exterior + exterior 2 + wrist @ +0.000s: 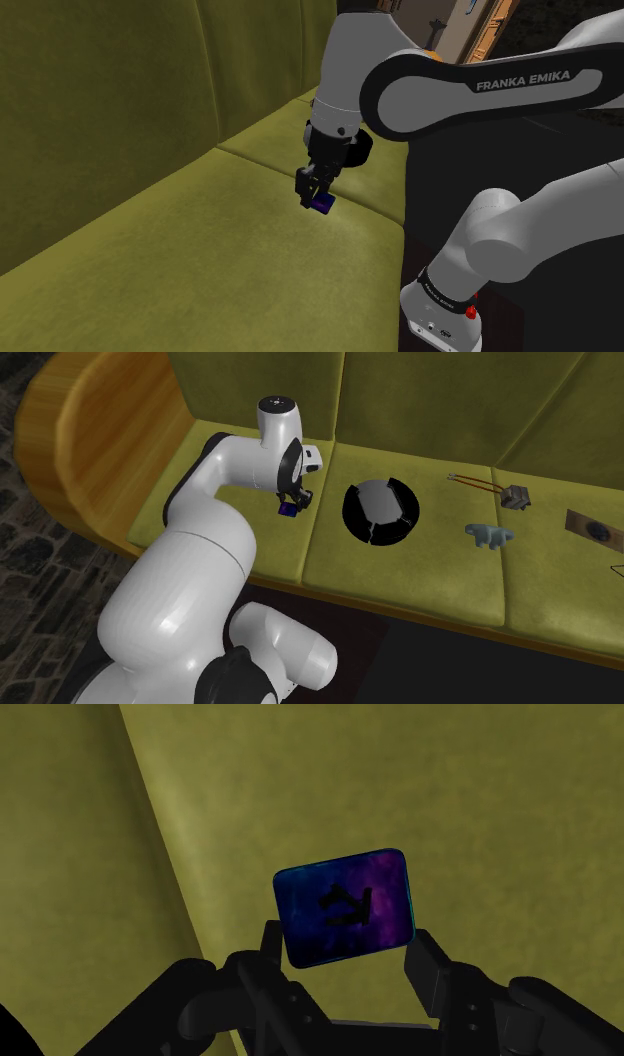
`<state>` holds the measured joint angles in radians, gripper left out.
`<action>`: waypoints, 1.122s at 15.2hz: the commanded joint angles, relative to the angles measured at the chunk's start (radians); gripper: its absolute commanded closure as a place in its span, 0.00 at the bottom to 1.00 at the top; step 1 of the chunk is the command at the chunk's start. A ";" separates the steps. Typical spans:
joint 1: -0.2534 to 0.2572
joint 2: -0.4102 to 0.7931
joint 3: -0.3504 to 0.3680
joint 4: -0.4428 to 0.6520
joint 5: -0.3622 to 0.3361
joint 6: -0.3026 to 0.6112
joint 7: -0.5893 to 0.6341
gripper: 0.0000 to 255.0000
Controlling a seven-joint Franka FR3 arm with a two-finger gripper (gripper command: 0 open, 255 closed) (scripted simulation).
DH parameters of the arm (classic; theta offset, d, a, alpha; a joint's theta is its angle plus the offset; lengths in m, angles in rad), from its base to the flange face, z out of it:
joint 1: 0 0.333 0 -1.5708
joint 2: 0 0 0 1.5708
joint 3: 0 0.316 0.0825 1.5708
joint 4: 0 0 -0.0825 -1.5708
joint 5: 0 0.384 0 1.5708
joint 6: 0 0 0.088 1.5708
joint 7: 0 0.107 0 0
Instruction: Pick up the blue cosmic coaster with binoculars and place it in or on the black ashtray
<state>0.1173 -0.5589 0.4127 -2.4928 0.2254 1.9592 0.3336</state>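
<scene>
The tool [318, 192] hangs over the olive-green sofa [150, 260], its two black fingers [432, 966] closed on the coaster [345, 907] — one finger at each side, so the piece is clasped between them and not merely lying in the gap; the coaster is a rounded rectangle, deep blue shading to purple, with a dark binocular-shaped figure at its middle. In the shoulder view the coaster [321, 204] shows as a small blue patch at the fingertips, over the seat near a seam between two cushions; whether it clears the cushion or brushes it I cannot tell from that angle. In the second exterior view the tool [293, 502] and the coaster [288, 510] are over the seat cushion at that view's left, with the white arm [235, 462] bending over them; the ashtray [349, 512] — a round black dish with a pale grey inside — lies on the next cushion towards that view's right, near the tool but apart from it, across the seam. Further to that view's right on the seat lie a small grey-blue object [488, 534], a small grey block with a thin rod [515, 497] and a flat brown piece [590, 527]; the sofa's curved brown end [90, 432] rises at that view's left.
</scene>
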 commanded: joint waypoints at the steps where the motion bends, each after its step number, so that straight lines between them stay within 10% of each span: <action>1: 0.001 0.001 0.001 -0.002 0.001 -0.002 0.000 1.00; 14: -0.005 -0.021 -0.025 0.115 -0.015 -0.139 0.001 1.00; 15: -0.005 -0.021 -0.025 0.115 -0.015 -0.139 0.001 0.00; 17: 0.024 -0.093 -0.019 0.055 0.005 -0.151 0.005 0.00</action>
<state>0.1309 -0.6246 0.3925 -2.4174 0.2238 1.8138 0.3383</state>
